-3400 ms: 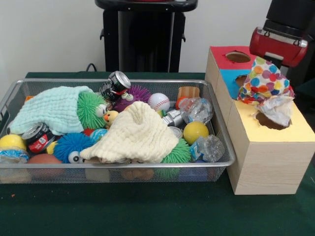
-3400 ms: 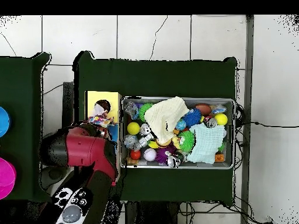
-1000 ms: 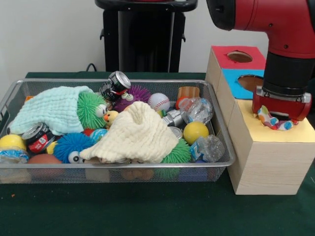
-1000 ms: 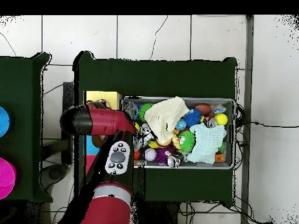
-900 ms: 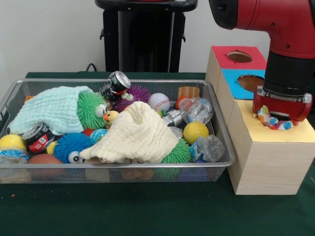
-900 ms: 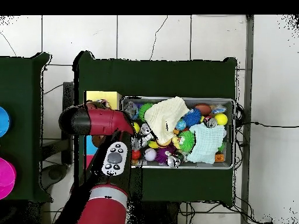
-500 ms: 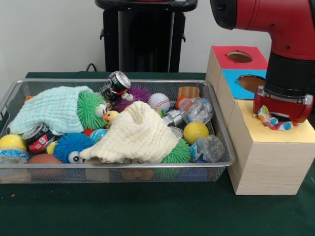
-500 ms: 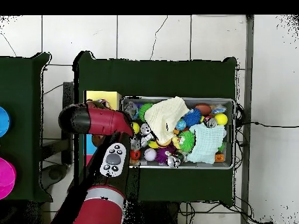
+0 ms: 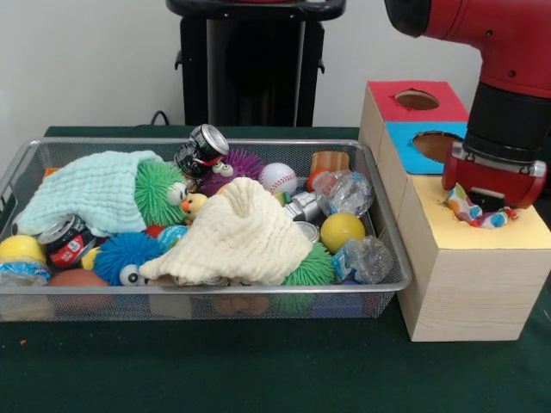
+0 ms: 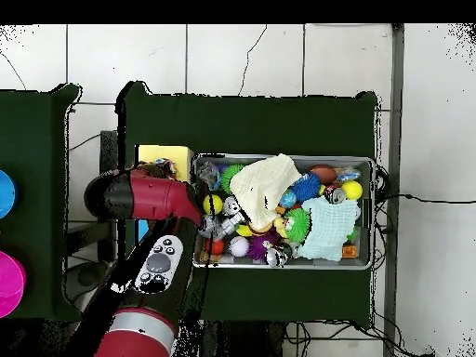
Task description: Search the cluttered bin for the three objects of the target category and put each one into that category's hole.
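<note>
On the green surface (image 9: 258,370), the wire mesh bin (image 9: 392,258) holds a cream cloth (image 9: 241,237) draped over much of the clutter beneath. Right of it, the polka-dot cloth (image 9: 469,211) bulges from the hole in the wooden box's yellow top (image 9: 525,232), its bulk hidden and its long axis unclear. The end effector (image 9: 491,196) sits just above it; its fingers are hidden, so I cannot tell their state.

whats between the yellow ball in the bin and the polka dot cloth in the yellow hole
In the front view, a crumpled clear plastic bottle, then the bin's wire wall and the wooden box's side separate the yellow ball from the polka dot cloth.
</note>
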Controlling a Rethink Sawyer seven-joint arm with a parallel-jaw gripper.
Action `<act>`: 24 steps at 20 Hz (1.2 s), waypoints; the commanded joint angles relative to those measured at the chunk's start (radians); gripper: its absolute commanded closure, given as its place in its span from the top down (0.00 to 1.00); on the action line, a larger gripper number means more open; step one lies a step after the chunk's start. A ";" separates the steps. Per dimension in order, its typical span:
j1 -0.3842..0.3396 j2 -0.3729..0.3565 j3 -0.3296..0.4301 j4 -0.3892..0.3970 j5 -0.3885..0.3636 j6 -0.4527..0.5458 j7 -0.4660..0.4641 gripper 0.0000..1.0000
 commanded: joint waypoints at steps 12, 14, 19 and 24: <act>0.012 -0.017 -0.018 0.039 -0.002 0.068 0.184 0.00; 0.022 -0.008 -0.029 0.033 -0.005 0.062 0.190 0.00; 0.053 -0.023 -0.068 0.028 -0.010 0.093 0.205 0.00; 0.070 -0.053 -0.098 0.025 -0.008 0.161 0.209 0.00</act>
